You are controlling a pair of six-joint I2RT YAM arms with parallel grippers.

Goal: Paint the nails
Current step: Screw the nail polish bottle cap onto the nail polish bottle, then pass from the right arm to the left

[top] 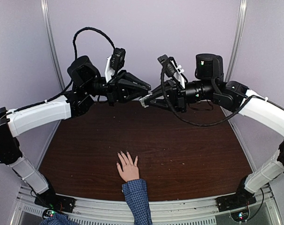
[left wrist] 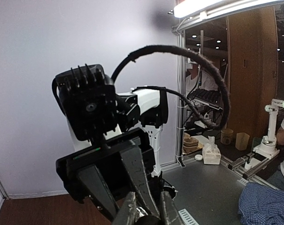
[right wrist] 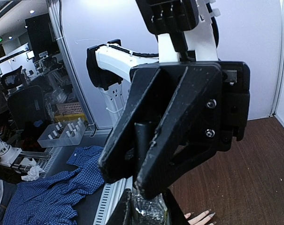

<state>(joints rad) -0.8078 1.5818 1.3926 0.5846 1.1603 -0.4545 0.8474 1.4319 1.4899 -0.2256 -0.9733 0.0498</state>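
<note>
Tabletop (top: 188,140) is bearing the nails (top: 124,156) at its near edge, fingers (top: 127,161) pointing away. Far beyond, left gripper (top: 146,87) is easing open, right gripper (top: 144,100) clamping a glittery bottle (right wrist: 147,210).

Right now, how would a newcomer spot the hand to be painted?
Find the dark brown table. Midway along its near edge, a light-skinned hand lies flat, fingers spread. It alone is bare skin, with a blue checked cuff.

Left tool (top: 145,87), right tool (top: 142,101) hang far from hand (top: 128,169).
</note>
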